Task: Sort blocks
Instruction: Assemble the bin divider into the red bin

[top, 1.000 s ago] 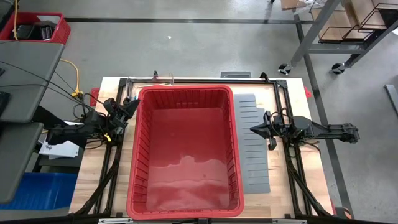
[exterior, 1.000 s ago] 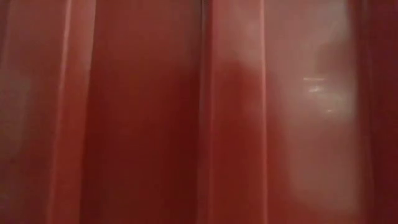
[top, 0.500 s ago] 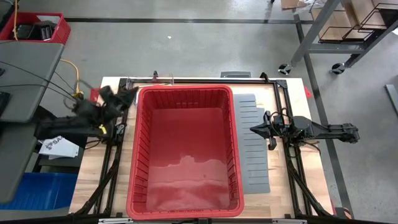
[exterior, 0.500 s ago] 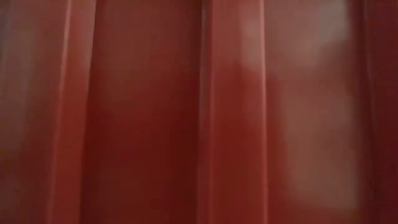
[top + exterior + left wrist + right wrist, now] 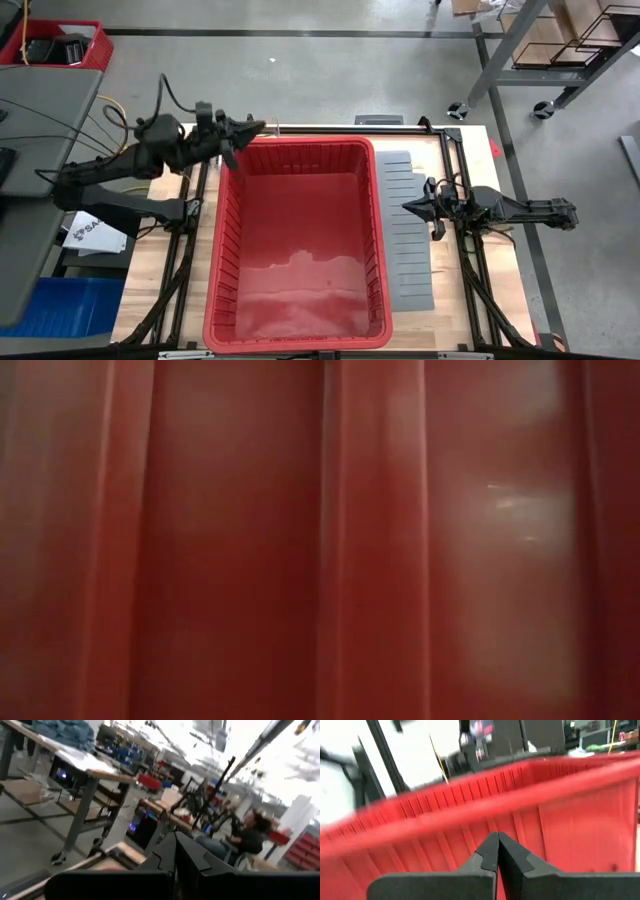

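Note:
No blocks show in any view. A large red bin (image 5: 297, 245) stands in the middle of the table, and its wall (image 5: 320, 540) fills the low view. My left gripper (image 5: 252, 130) is raised above the bin's far left corner, shut and holding nothing; its wrist view shows the shut fingers (image 5: 176, 851) pointing out into the room. My right gripper (image 5: 404, 208) stands shut at the bin's right side, over a flat grey slotted sheet (image 5: 410, 250). Its shut fingers (image 5: 497, 847) point at the bin's red wall (image 5: 570, 815).
The bin takes up most of the table between the two arms. The grey sheet lies on the table between the bin and the right arm's base. Black frame rails (image 5: 450, 160) run along the table's sides. Beyond the table a person (image 5: 250, 837) sits in the room.
My left gripper has risen from beside the bin's left wall and gone toward the table's far edge, ending above the bin's far left corner. It has tipped up to about level and stayed shut. The right arm has kept still.

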You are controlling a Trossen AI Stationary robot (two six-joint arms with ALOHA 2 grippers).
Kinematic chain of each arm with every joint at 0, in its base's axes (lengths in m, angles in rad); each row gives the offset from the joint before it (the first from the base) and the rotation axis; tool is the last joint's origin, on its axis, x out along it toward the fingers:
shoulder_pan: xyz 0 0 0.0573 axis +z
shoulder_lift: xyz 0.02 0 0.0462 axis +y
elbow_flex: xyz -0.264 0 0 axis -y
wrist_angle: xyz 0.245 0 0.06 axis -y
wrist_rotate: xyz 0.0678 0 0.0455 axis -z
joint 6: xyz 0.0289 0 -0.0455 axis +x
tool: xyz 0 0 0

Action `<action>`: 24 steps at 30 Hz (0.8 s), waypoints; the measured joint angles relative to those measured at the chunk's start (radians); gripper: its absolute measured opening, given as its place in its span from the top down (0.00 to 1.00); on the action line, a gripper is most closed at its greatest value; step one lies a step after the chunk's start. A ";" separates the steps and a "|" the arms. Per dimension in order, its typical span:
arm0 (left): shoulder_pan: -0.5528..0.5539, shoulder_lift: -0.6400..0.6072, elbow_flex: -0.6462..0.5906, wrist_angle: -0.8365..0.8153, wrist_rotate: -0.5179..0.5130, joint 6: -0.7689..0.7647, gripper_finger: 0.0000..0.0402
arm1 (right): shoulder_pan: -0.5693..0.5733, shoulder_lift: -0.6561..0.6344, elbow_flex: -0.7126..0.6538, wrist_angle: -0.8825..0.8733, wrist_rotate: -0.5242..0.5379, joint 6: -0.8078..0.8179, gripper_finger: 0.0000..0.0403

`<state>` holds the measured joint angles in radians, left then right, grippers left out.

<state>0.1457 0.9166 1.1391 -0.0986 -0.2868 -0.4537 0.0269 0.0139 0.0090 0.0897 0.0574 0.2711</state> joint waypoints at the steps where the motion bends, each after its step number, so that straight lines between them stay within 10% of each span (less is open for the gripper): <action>1: 0.013 0.003 0.016 -0.002 -0.002 -0.008 1.00 | 0.000 0.000 0.000 0.057 0.000 0.078 1.00; 6: 0.081 -0.001 0.055 -0.004 0.036 -0.013 1.00 | 0.000 0.001 0.001 0.526 0.217 0.395 1.00; 11: 0.140 0.012 0.056 -0.013 0.105 -0.024 1.00 | 0.000 0.091 0.123 0.619 0.269 0.176 1.00; 17: 0.217 0.039 0.055 -0.089 0.139 -0.007 0.92 | -0.002 0.332 0.449 0.030 0.366 0.157 1.00; 24: 0.302 0.083 0.055 -0.180 0.272 0.017 0.75 | -0.104 0.555 0.817 -0.933 0.549 0.587 0.88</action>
<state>0.4476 0.9998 1.1942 -0.2782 -0.0148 -0.4363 -0.0774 0.5688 0.8264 -0.8430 0.6066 0.8577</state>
